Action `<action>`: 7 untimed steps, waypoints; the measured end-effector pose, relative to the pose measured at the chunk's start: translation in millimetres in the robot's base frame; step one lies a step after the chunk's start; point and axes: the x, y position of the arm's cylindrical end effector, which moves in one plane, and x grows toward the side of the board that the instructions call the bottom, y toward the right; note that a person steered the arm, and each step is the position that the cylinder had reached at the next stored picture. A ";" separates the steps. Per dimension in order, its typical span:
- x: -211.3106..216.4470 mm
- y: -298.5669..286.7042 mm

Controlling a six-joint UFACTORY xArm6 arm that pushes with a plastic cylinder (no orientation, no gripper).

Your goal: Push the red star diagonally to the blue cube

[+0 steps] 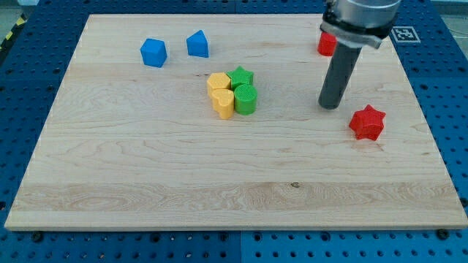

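The red star (367, 122) lies on the wooden board at the view's right. The blue cube (153, 52) sits near the view's top left, with a blue triangular block (197, 44) just to its right. My tip (331, 104) rests on the board a short way up and to the left of the red star, not touching it. The blue cube is far off to the left of my tip.
A cluster in the board's middle holds a yellow block (218, 82), a yellow heart (224, 103), a green star (240, 77) and a green cylinder (246, 98). A second red block (325, 44) is partly hidden behind the rod at the top right.
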 end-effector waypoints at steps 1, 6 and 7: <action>-22.4 35.2; 103.8 -22.8; 108.8 24.7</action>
